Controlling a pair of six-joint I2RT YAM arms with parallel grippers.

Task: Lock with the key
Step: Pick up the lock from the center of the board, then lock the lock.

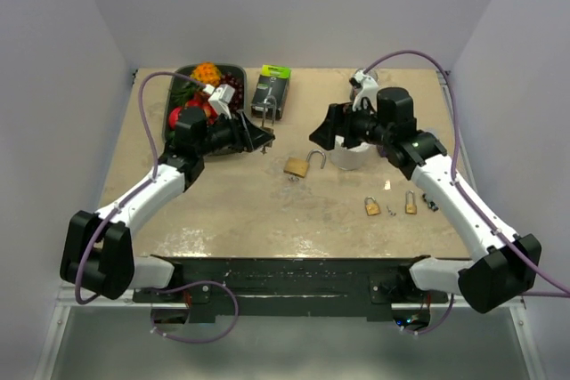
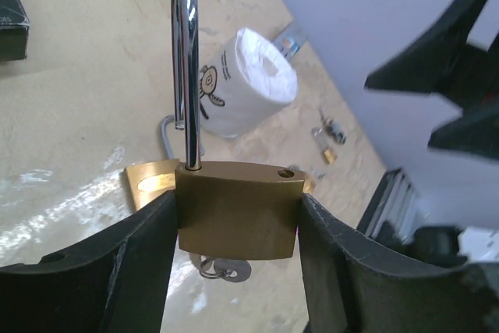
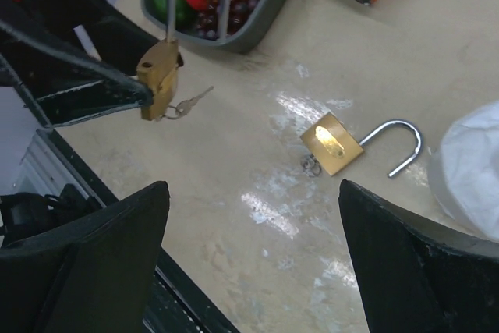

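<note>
Left gripper (image 1: 260,138) clamps the brass padlock (image 2: 238,208) by its sides, up off the table (image 1: 249,211), shackle (image 2: 185,60) open, key (image 3: 189,102) prob. in the keyhole; small, dense, rigid, slick metal, so right gripper (image 3: 249,259), spread wide, should pinch the key's head.

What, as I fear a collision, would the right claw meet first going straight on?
Probably the held padlock and the left claw's fingertips, ahead of the right claw; the loose open padlock on the table lies well below that line. Depth unclear.
</note>
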